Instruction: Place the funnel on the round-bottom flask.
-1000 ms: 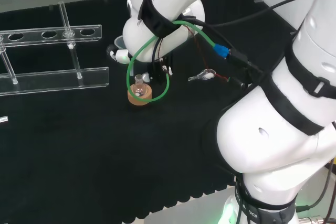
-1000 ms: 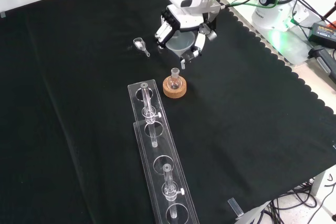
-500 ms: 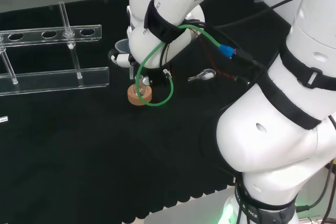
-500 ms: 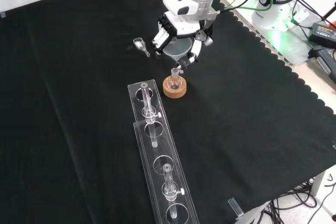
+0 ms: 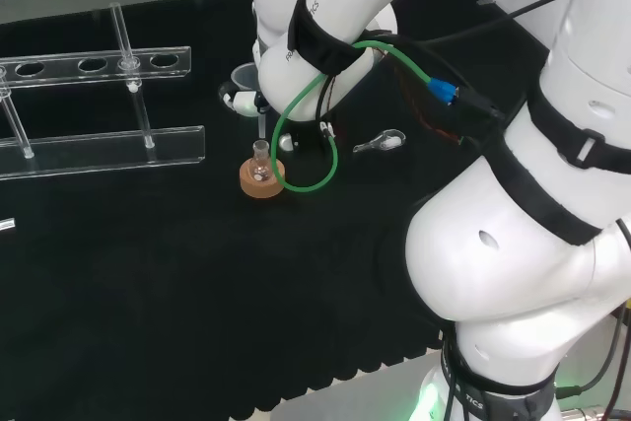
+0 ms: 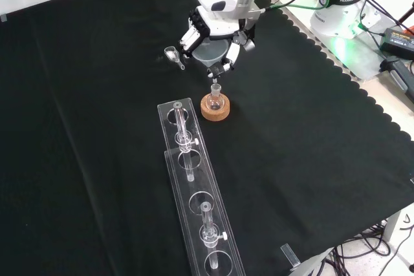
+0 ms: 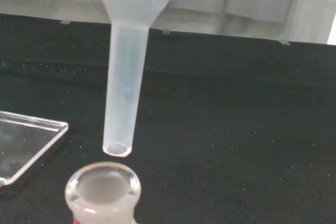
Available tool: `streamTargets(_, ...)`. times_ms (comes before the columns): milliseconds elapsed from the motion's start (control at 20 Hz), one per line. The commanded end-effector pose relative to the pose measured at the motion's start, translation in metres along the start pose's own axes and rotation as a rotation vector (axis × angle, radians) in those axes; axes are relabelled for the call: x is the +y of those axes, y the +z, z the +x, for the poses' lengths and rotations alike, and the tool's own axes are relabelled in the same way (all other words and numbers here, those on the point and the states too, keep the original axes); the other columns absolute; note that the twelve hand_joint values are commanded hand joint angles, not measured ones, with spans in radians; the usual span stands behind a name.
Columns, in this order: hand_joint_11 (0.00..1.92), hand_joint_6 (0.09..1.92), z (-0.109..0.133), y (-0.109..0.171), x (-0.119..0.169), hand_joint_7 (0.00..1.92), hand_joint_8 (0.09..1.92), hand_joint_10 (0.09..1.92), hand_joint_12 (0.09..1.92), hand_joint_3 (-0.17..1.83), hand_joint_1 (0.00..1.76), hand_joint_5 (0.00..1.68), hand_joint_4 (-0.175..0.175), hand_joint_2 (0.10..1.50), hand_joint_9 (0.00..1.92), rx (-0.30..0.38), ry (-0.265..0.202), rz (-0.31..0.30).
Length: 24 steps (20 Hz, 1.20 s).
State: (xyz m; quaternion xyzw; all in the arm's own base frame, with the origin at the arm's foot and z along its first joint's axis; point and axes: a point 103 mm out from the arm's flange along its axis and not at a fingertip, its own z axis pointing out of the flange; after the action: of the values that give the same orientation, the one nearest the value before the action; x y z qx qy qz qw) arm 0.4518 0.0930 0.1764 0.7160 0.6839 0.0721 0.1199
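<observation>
One hand (image 6: 217, 30) is curling its fingers round the funnel (image 6: 211, 53), holding it upright; its stem is hanging just above the flask (image 6: 215, 97) mouth, not touching. Flask is sitting in a cork ring (image 6: 215, 108) on the table (image 6: 310, 140).

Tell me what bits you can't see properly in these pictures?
- Funnel in the head view: mostly behind the white arm link.
- Funnel in the wrist view: its cone is cut off by the picture's edge.
- Flask in the wrist view: its body is cut off.
- Flask contents, front view: too small to tell.
</observation>
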Motion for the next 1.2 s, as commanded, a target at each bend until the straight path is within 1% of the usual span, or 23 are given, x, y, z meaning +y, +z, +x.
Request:
streamTargets(50,1.92,0.96,-0.007,0.015,0.000,1.37,1.36,1.25,1.49,0.72,1.18,1.12,-0.175,0.70,1.88,0.014,0.024,0.028)
streamTargets(200,1.92,0.96,-0.006,0.026,0.002,1.37,1.36,1.25,1.49,0.72,1.18,1.12,-0.175,0.70,1.88,0.015,0.032,0.049)
streamTargets(550,1.92,0.96,0.000,0.033,0.007,1.37,1.36,1.25,1.49,0.72,1.18,1.12,-0.175,0.70,1.88,0.018,0.028,0.067)
streamTargets(800,1.92,0.96,0.001,0.033,0.009,1.37,1.36,1.26,1.49,0.72,1.18,1.12,-0.175,0.69,1.88,-0.004,0.028,0.067)
streamTargets(900,1.92,0.96,0.000,0.026,0.009,1.37,1.36,1.26,1.49,0.72,1.18,1.12,-0.175,0.69,1.88,-0.004,0.026,0.055)
streamTargets(950,1.92,0.96,0.001,0.022,0.008,1.37,1.36,1.26,1.49,0.72,1.18,1.12,-0.175,0.69,1.88,-0.003,0.019,0.048)
streamTargets(1000,1.92,0.96,0.005,0.014,0.004,1.37,1.36,1.26,1.49,0.73,1.18,1.12,-0.175,0.69,1.88,-0.005,-0.004,0.031)
streamTargets(1050,1.92,0.96,0.014,0.004,-0.001,1.37,1.36,1.26,1.49,0.73,1.18,1.12,-0.175,0.69,1.88,-0.009,-0.038,0.016)
streamTargets(1200,1.92,0.96,0.037,-0.008,-0.011,1.37,1.36,1.26,1.49,0.73,1.18,1.12,-0.175,0.69,1.88,-0.018,-0.106,-0.003)
